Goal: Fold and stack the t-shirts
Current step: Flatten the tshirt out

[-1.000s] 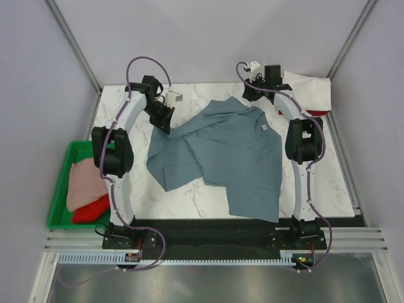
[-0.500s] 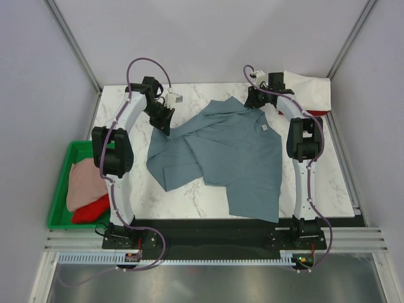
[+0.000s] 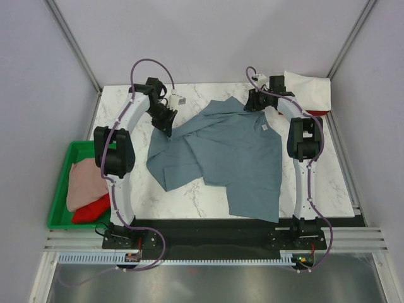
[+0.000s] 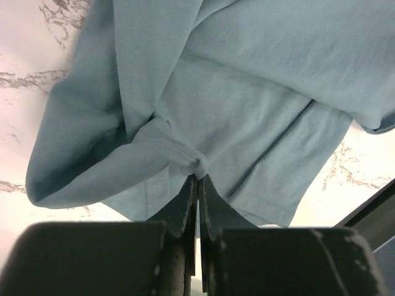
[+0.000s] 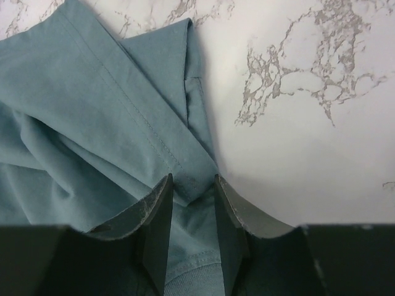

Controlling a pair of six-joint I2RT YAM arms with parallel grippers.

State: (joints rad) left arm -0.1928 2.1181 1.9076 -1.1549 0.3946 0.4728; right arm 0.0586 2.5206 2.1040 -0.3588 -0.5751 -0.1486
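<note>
Fingers [image 4: 184,206] of the left gripper [image 4: 197,180] are pinched fully together on a gathered fold of the slate blue-grey t-shirt [image 3: 233,158]. Those of the right gripper [image 5: 192,180] stand partway apart, straddling a stitched sleeve hem that lies flat on the bench [image 3: 189,196].

Nearest, at eight o'clock, a green tray [image 3: 76,146] sits off the bench's left edge. It holds a pale pink t-shirt [image 3: 85,180] with a red t-shirt [image 3: 88,211] against its near side.

The blue-grey shirt sprawls rumpled over the middle of the bench, its small white neck label [image 3: 264,127] toward one o'clock. The left gripper meets its edge at eleven o'clock, the right gripper at one o'clock.

Farthest, at two o'clock, a white t-shirt [image 3: 309,91] lies in the corner, a red strip [image 3: 319,113] showing at its near edge.
</note>
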